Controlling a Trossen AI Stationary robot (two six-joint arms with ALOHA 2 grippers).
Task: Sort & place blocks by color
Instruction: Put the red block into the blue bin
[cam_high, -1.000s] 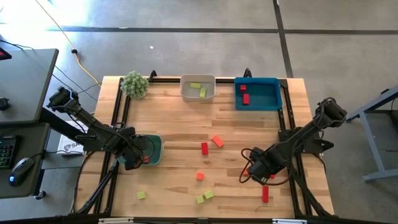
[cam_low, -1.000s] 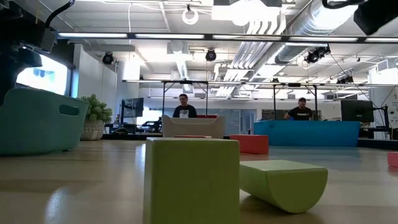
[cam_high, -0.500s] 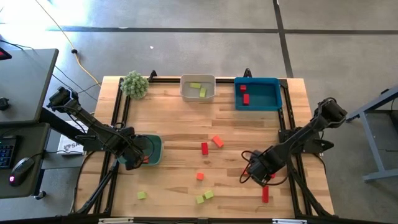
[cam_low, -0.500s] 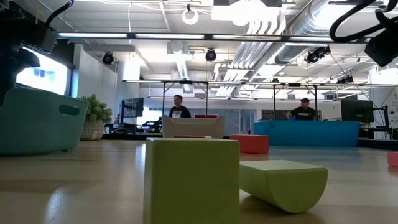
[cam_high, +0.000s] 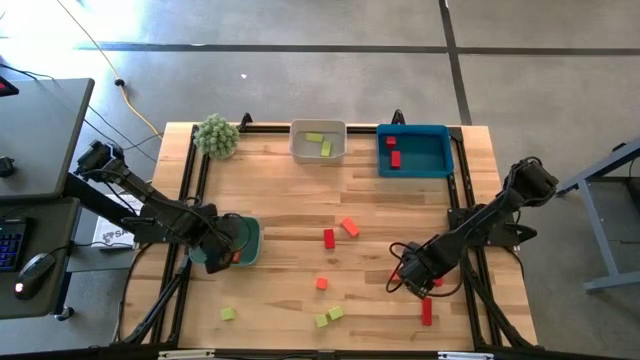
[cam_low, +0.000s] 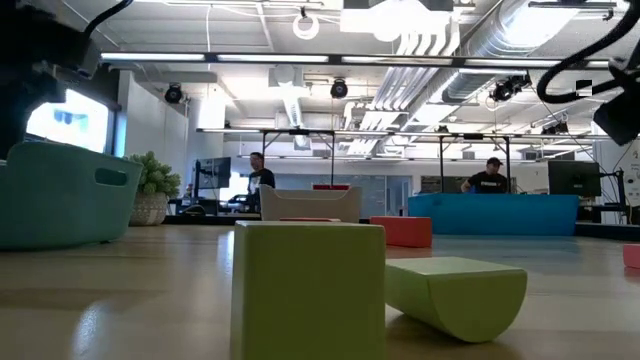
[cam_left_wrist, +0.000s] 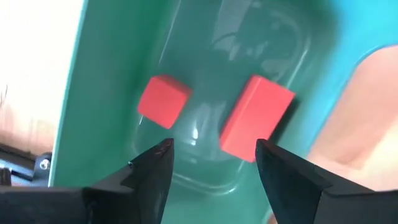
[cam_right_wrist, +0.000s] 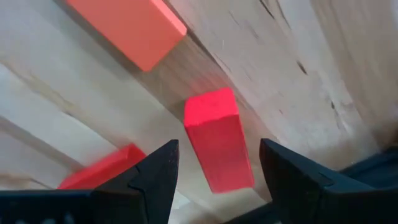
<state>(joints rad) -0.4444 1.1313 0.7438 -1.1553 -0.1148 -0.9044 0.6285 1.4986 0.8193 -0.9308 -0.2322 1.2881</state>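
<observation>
Two red blocks lie in your teal bin at the table's left; your left gripper hangs over them, jaws apart, holding nothing; your right gripper sits low near the right edge, jaws wide and empty, a red block between its fingers; another red block lies just in front; more blocks are scattered mid-table; the white tray holds green ones, the blue tray red ones.
</observation>
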